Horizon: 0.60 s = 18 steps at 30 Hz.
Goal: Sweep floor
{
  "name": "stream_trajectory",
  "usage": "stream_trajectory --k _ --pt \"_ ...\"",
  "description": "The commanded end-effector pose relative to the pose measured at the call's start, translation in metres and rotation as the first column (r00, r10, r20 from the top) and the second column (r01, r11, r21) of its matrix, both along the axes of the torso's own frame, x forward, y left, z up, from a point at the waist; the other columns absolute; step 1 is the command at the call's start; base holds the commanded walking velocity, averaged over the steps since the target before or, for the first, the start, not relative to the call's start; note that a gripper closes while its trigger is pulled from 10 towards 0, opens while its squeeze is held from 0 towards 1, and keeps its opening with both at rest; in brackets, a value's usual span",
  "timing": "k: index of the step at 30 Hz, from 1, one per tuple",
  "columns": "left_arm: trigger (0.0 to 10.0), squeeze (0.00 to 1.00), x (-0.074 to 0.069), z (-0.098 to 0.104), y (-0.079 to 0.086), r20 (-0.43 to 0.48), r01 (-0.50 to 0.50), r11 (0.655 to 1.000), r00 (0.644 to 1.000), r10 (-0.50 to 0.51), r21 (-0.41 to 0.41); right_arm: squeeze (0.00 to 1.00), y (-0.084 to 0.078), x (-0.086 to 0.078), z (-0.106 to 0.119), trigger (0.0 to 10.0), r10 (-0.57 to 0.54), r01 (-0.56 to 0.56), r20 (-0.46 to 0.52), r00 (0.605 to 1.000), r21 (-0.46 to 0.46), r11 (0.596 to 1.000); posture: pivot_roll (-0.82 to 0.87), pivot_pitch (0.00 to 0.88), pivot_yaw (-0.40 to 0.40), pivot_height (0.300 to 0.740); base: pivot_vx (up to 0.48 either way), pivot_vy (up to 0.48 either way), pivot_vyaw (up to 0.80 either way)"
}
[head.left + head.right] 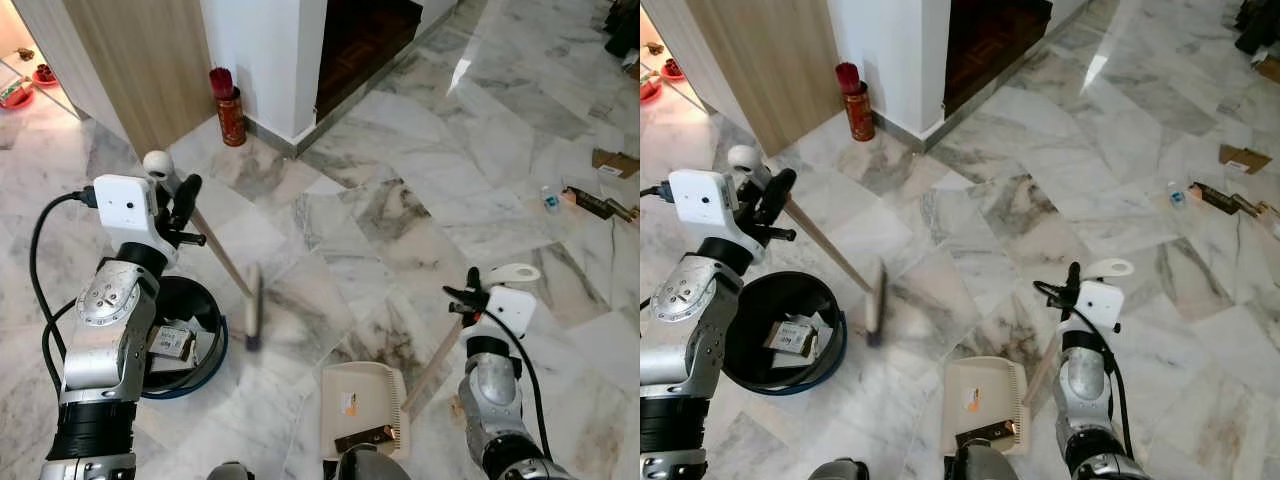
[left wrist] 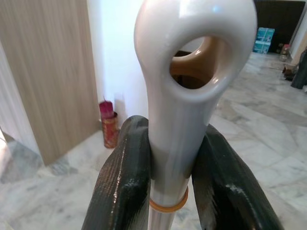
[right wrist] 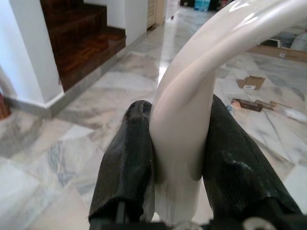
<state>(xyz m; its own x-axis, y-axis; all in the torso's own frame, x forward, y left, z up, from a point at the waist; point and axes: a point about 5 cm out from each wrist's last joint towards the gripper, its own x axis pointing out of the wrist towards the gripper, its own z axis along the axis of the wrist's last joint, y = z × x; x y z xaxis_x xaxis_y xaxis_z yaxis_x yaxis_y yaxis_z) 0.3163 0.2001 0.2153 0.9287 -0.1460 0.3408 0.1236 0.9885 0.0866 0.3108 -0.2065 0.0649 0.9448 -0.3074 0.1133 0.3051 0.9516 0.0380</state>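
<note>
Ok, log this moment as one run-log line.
left gripper: shut on broom handle | right gripper: shut on dustpan handle | broom head: on floor beside bin | dustpan: on floor

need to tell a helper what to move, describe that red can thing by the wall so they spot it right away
Start at the white wall corner beside the wood-panelled wall. At its foot, on the marble floor, stands an upright red cylindrical can with gold patterning and a dark red top, well apart from the litter on the right.

floor (image 1: 420, 130): glossy veined marble; broom handle (image 2: 192, 96): shiny smooth white plastic; gripper fingers (image 2: 122, 187): matt black, kinda rubbery; wall panel (image 1: 140, 60): matt wood grain; dustpan (image 1: 362, 405): cream plastic
</note>
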Motion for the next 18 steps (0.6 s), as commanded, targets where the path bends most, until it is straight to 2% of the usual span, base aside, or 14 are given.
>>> stream_trajectory --k 1,9,11,13,14,15,18 --pt "10.0 0.00 0.001 -0.004 -0.009 0.010 0.031 0.999 0.999 -0.030 -0.020 0.00 -0.006 0.003 0.008 10.0 -0.027 0.027 0.033 0.999 0.008 1.000 0.28 0.131 -0.105 0.740 0.000 0.000 0.00" --pt "10.0 0.00 0.007 0.001 -0.022 0.069 0.051 0.997 0.997 -0.048 -0.050 0.00 -0.015 0.007 0.018 10.0 -0.051 0.051 0.070 0.996 0.002 0.999 0.28 0.113 -0.112 0.740 0.000 0.000 0.00" --pt "10.0 0.00 0.008 0.005 -0.027 0.092 0.055 0.998 0.994 -0.052 -0.029 0.00 -0.017 0.007 0.019 10.0 -0.058 0.058 0.076 0.995 0.005 0.998 0.27 0.111 -0.111 0.740 0.000 0.000 0.00" --pt "10.0 0.00 0.007 0.006 -0.034 0.107 0.066 0.997 0.992 -0.069 0.035 0.00 -0.018 0.006 0.019 10.0 -0.069 0.067 0.088 0.994 0.022 0.998 0.27 0.108 -0.111 0.740 0.000 0.000 0.00" --pt "10.0 0.00 0.007 0.006 -0.034 0.107 0.066 0.997 0.992 -0.069 0.035 0.00 -0.018 0.006 0.019 10.0 -0.069 0.067 0.088 0.994 0.022 0.998 0.27 0.108 -0.111 0.740 0.000 0.000 0.00" --pt "10.0 0.00 0.006 0.003 -0.038 0.101 0.077 0.994 0.991 -0.085 0.075 0.00 -0.018 0.006 0.019 10.0 -0.074 0.071 0.094 0.993 0.042 0.997 0.27 0.104 -0.107 0.740 0.000 0.000 0.00" --pt "10.0 0.00 0.001 -0.020 -0.042 0.034 0.105 0.990 0.994 -0.109 0.092 0.00 -0.017 0.005 0.023 10.0 -0.085 0.076 0.134 0.987 0.075 0.994 0.27 0.082 -0.097 0.740 0.000 0.000 0.00"
